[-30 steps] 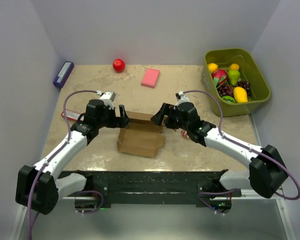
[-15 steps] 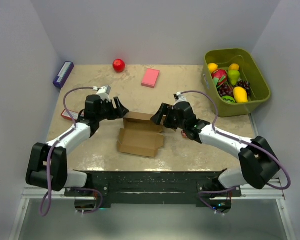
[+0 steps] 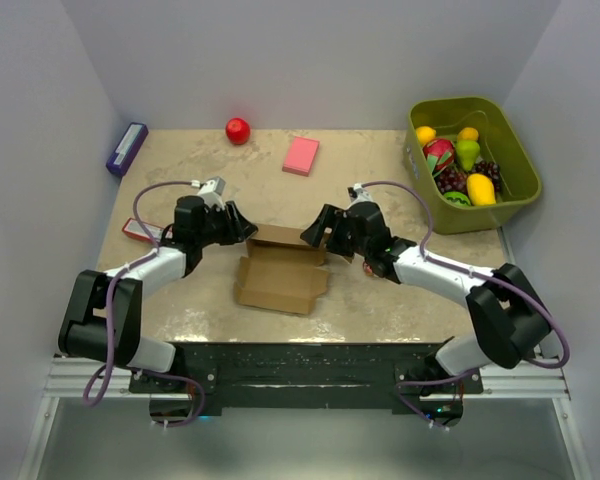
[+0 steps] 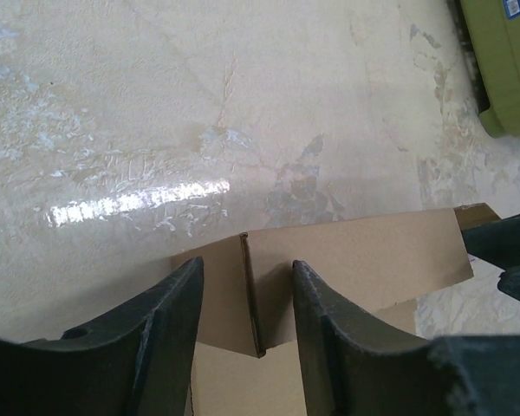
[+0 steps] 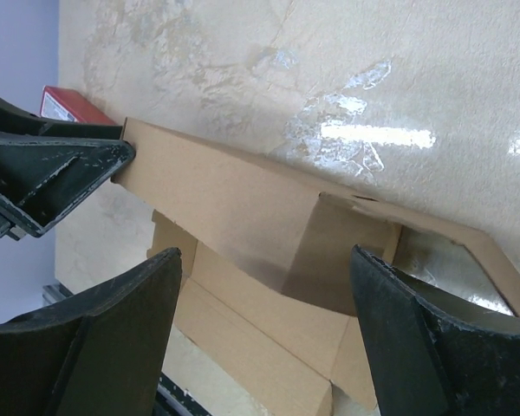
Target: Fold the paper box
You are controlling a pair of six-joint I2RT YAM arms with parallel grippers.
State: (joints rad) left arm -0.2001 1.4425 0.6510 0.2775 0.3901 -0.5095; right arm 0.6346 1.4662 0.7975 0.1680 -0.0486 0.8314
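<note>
The paper box (image 3: 280, 270) is brown cardboard lying half folded at the table's middle, back wall upright and front panel flat. My left gripper (image 3: 242, 228) is at its back left corner. In the left wrist view the fingers straddle the corner's upright fold (image 4: 253, 290); the gripper (image 4: 247, 269) is partly narrowed, with a gap on each side. My right gripper (image 3: 315, 232) is at the back right corner. In the right wrist view it (image 5: 264, 260) stands wide open over the back wall (image 5: 234, 204) and the side flap, touching nothing.
A green bin (image 3: 475, 160) of toy fruit stands at the back right. A pink block (image 3: 301, 155), a red ball (image 3: 238, 130) and a purple object (image 3: 126, 148) lie along the back. A red flat packet (image 3: 138, 231) lies left of my left gripper.
My left gripper's jaws have narrowed around the box's back left corner, and the left arm has drawn in. The right gripper has barely moved.
</note>
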